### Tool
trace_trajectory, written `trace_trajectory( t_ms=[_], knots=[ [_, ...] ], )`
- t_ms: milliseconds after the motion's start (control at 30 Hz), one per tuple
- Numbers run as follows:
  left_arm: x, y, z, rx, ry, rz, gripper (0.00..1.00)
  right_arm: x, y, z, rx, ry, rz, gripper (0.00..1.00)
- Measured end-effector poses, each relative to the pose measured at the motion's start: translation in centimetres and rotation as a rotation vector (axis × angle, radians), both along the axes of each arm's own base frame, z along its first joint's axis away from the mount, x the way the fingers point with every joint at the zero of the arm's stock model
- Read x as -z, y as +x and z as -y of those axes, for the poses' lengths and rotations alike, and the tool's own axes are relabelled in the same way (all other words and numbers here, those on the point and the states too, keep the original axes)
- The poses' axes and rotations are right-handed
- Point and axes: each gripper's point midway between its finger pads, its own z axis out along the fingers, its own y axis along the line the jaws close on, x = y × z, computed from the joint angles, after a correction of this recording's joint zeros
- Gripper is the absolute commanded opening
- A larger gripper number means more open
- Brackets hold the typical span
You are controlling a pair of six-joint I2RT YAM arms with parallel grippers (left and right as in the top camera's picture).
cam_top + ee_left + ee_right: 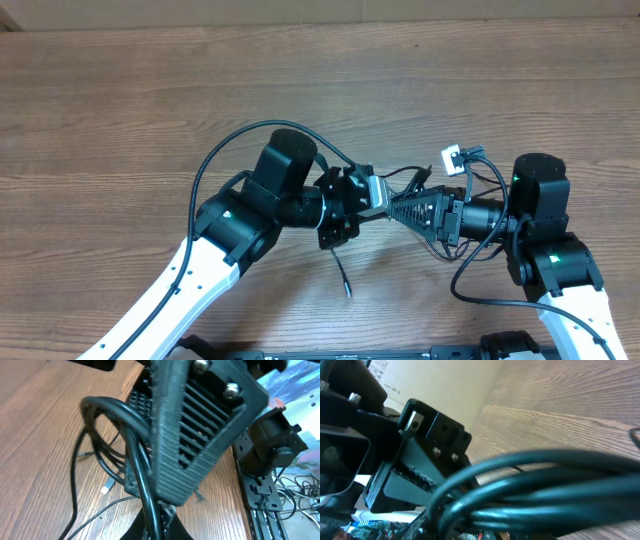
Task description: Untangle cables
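- The two arms meet nose to nose over the middle of the wooden counter (150, 80), the tips of their tools almost touching.
- The cables (405, 182) hang bunched in black loops between the two tools, lifted off the wood.
- The left tool (352, 203) is pinched fully closed. From its own camera, the cables (135, 425) run down into its tip, so it has hold of them.
- The right tool (400, 210) sits right up against the bundle. Its camera sees thick blurred strands (545, 485) across the lens. It stands partly open, but I cannot tell whether it grips anything.
- One loose end (340, 275) trails toward the near edge, finishing in a silvery tip over the counter.
- A small white piece (452, 157) sits on the right arm's camera mount.
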Motion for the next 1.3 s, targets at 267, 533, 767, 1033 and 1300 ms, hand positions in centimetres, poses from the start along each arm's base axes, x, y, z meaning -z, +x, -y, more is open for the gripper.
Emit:
trace_trajectory(
  t_ms=[267, 533, 767, 1033, 1300],
  knots=[
    [0.0, 1.1, -0.1, -0.064, 0.008, 0.005, 0.04, -0.3, -0.6, -0.2, -0.034, 0.020, 0.000, 0.09],
    [3.1, 3.8, -2.9, -0.343, 0.183, -0.069, 0.04, -0.8, -1.4, -0.5, -0.084, 0.052, -0.008, 0.04],
    [6.8, 3.0, -6.7, -0.479, 0.394, -0.166, 0.04, -1.7, -1.4, -0.6, -0.100, 0.080, 0.006, 0.04],
    [9.2, 0.7, -10.0, -0.514, 0.574, -0.250, 0.04, -4.6, -0.3, -0.8, -0.088, 0.143, 0.056, 0.04],
    [9.5, 0.6, -11.7, -0.561, 0.644, -0.231, 0.04, -5.0, 2.2, 2.4, 0.063, 0.171, -0.018, 0.04]
  ],
)
